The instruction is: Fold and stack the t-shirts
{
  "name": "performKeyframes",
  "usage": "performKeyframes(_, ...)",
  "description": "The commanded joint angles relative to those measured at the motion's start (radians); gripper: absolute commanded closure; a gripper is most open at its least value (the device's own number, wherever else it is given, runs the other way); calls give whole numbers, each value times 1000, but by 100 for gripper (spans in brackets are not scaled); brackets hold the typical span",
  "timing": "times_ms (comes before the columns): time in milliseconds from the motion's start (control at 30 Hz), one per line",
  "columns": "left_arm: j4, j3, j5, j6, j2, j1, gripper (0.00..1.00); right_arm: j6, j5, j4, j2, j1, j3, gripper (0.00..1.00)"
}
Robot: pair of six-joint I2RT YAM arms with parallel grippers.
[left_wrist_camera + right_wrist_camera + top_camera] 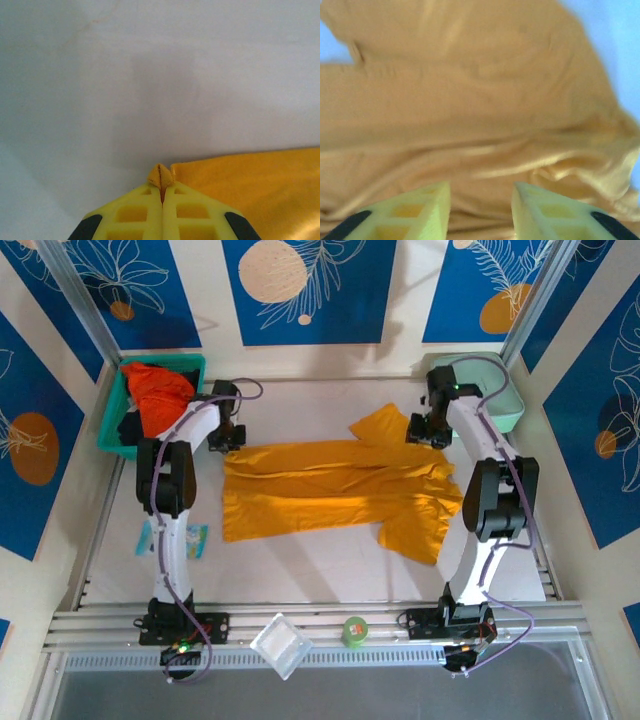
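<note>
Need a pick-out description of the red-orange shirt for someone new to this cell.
At the far-left corner of the table sits a teal basket. The red-orange t-shirt is bunched up inside it. Unlike the mustard-yellow t-shirt spread flat mid-table, it is crumpled and sits in the basket.

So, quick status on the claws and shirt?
Left gripper shut on mustard t-shirt corner. Right gripper open over it. Red-orange t-shirt in teal basket.

Nothing readable on my feed. The printed card (172, 538) well back from the left gripper (231, 440) is too small to make out.
</note>
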Motion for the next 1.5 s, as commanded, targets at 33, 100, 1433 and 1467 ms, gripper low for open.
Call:
performKeyframes(33,6,-36,35,-25,-105,-20,100,-78,3,-4,172,-26,201,50)
performKeyframes(100,9,-44,41,-27,-118,-23,100,-111,40,-34,263,-27,310,46)
performKeyframes(1433,40,-224,15,-22,-271,-27,100,109,78,-57,240,136,8,96)
performKeyframes(1467,41,-227,11,-21,-272,-27,100,115,76,-55,226,144,-7,95)
